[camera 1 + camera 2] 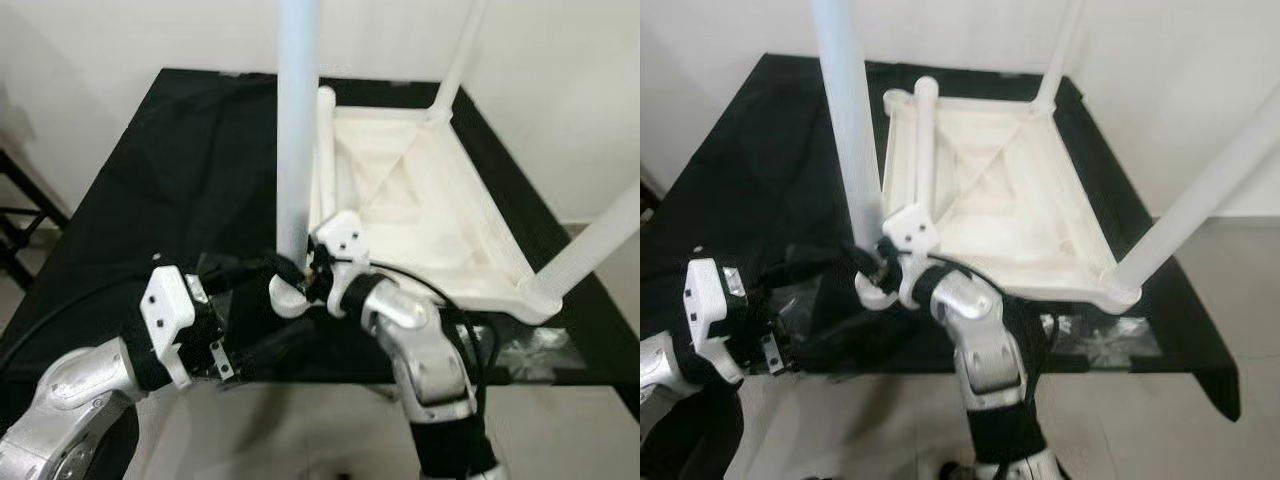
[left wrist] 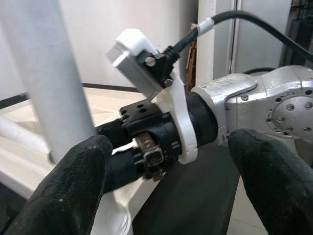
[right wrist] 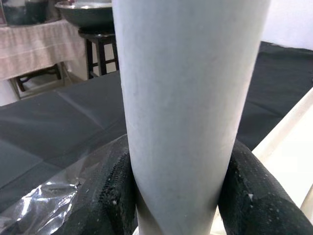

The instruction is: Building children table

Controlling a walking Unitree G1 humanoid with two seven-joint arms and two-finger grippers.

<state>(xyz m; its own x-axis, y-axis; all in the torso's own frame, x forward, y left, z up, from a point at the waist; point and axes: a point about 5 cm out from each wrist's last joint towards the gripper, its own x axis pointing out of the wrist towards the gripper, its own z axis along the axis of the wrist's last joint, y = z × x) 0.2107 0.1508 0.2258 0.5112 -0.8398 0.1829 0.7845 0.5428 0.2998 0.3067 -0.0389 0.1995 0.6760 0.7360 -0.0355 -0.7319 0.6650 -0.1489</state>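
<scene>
Now the right claw squeezes the white leg, which stands straight up at the near corner of the upside-down little table. Beside it, the left claw waits open.

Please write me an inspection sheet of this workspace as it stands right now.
Surface: black-covered table, a crinkled clear plastic sheet at its near edge.
Job's things: white tabletop lies upside down; three legs stand upright at its corners, namely near-left leg, near-right leg and far-right leg; a fourth leg lies loose along the left rim.
Clutter: nothing seen.
Grippers: right gripper shut on the near-left leg close to its socket; left gripper open, beside that same leg.
Cables: black cable runs to the right wrist camera.
Surroundings: white wall; dark stool and a cloth-covered stand in the right wrist view.
</scene>
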